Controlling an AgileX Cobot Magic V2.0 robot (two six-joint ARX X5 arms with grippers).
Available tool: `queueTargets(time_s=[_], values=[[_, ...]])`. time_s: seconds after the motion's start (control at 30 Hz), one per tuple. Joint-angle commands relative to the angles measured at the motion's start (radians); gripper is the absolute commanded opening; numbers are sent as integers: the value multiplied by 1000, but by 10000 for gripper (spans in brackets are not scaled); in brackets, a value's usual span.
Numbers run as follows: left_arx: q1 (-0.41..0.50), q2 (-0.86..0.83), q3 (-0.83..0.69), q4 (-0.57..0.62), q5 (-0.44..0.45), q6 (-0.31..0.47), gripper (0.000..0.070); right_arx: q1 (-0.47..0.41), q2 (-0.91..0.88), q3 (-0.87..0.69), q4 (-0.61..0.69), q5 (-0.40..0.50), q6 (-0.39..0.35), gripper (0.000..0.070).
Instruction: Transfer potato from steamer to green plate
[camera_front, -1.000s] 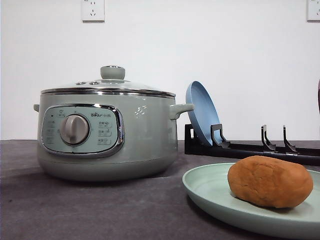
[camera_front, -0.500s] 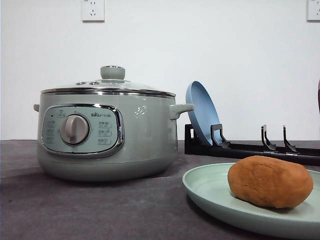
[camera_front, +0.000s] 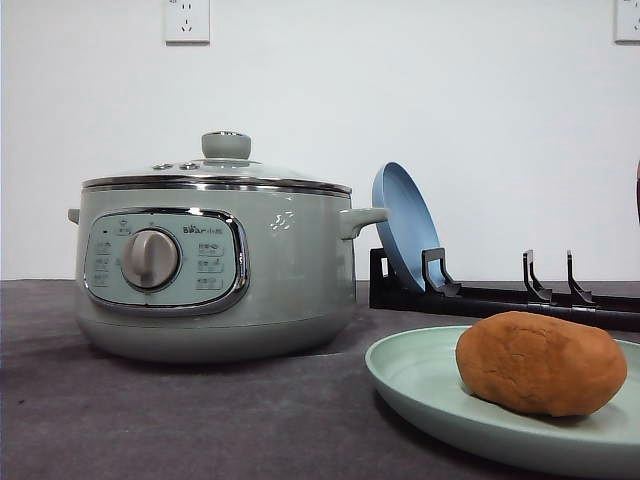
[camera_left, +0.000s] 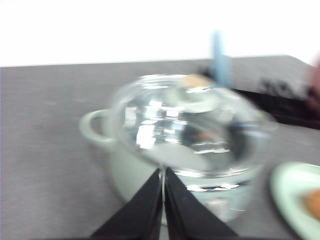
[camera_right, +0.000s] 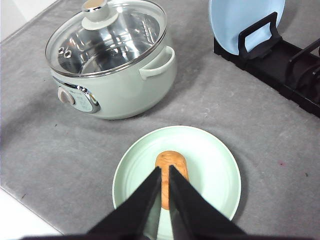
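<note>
The oval, orange-brown, matte-skinned potato (camera_front: 541, 363) lies on the wide, shallow, pale mint-green plate (camera_front: 420, 385), near its middle in the front view; the large round sage-green electric steamer (camera_front: 215, 265) stands at about 10 o'clock from the plate, apart from it, with its knobbed glass lid (camera_front: 226, 150) seated on the rim.

Compared with the front views taken a second and half a second ago, nothing on the table has moved; potato, plate, steamer and lid keep the same places. Judgement: the transfer is complete, and the scene has settled.

In the right wrist view the right gripper (camera_right: 165, 172) hangs above the potato (camera_right: 171, 170); its black fingers (camera_right: 150, 192) are nearly closed, with a thin slit between them, and hold nothing. In the left wrist view, which is motion-blurred, the left gripper (camera_left: 163, 174) points at the steamer (camera_left: 185, 150); its fingers (camera_left: 150, 200) are pressed almost together and hold nothing.

A blue round plate (camera_front: 405, 232) leans upright in a black slotted dish rack (camera_front: 500, 297) at 12 o'clock from the green plate, well behind it on the grey table cover (camera_front: 150, 420).

Judgement: no further handling of the potato is required; the remaining move is to keep both arms clear of the plate rim.
</note>
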Motion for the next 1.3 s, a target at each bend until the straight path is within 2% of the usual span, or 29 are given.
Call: queueTargets(time_s=[0.0,0.2,0.3,0.5,0.77,1.27], values=[[13,-49,-104,86,2,11,0,5,0,10,11,0,5,14],[58,-216,-395,299,-47,19,0,5,0,10,11,0,5,14],[86,-271,-473,339,-88,-10,0,5,0,10,11,0,5,14],[99,-316,-541,335,-206,-30,0,5,0,10,11,0,5,14],[99,-345,-544,276,-344,-22,0,5,0,10,13,0,5,14],[75,-345,-544,255,-348,-23,0,5,0,10,45,0,5,14]])
